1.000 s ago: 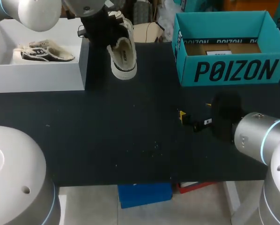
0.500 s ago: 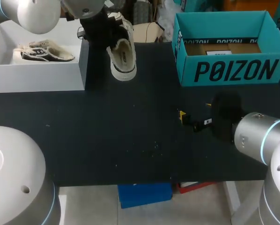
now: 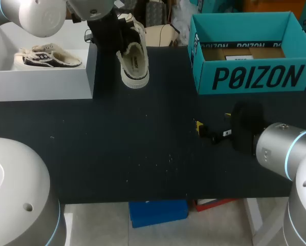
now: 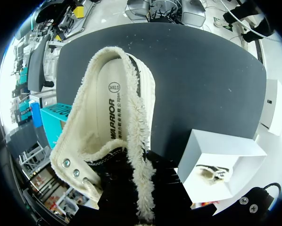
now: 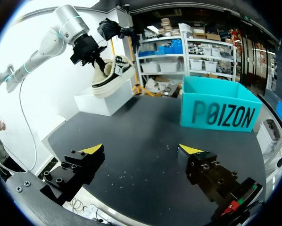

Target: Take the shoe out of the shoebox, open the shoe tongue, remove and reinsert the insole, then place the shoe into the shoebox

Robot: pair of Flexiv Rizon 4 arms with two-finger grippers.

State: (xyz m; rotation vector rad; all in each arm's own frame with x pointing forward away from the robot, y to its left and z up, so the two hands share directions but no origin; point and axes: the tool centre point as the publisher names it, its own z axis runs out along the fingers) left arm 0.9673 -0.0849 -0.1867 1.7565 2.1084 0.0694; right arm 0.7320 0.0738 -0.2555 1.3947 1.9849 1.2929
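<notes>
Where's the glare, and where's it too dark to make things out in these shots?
Head view: the white box is glaring bright, while the right gripper nearly vanishes against the black table, only yellow tips showing. Right wrist view: white glare behind the left arm. Left wrist view: the shoe is evenly lit.

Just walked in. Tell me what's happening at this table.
The left gripper is shut on a cream shoe, holding it in the air above the table, next to the white box where a second shoe lies. The insole sits inside the held shoe. The right gripper hangs open and empty, well above the table, short of the teal shoebox.
</notes>
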